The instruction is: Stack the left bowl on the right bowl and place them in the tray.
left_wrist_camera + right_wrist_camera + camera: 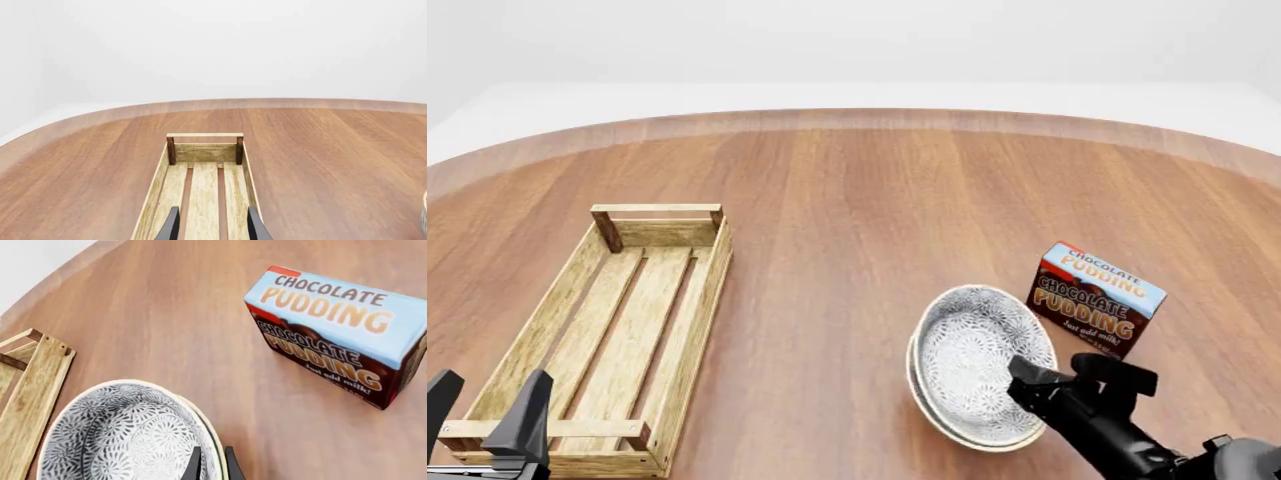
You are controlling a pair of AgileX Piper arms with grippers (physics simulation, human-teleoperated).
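The worktop (868, 190) is a broad brown wood surface with a curved far edge, and it carries everything, so the things lie spread across its near half within the arms' reach.

The tray (614, 320) lies on the left with its long axis running near to far. It holds nothing; only its slatted bottom shows, so the placing step is judged not yet done. Its near end is partly cut off by the picture's edge and by the left arm.

The two bowls (977, 365), patterned grey and white, sit nested on the right, well apart from the tray, one rim peeking out from under the other. The stacking looks finished, and carrying the pair to the tray is what remains. How deeply they nest cannot be made out.

The chocolate pudding box (1097, 298) stands just beyond the bowls to the right, tilted, and has no part in the task.

The right gripper (212, 462) has its fingers nearly closed over the near right rim of the stack, seemingly pinching both rims to lift them together; the fingertips are in view on either side of the rims, but actual contact is hard to confirm.

The left gripper (212, 225) hovers over the tray's near end with fingers wide apart, holding nothing.
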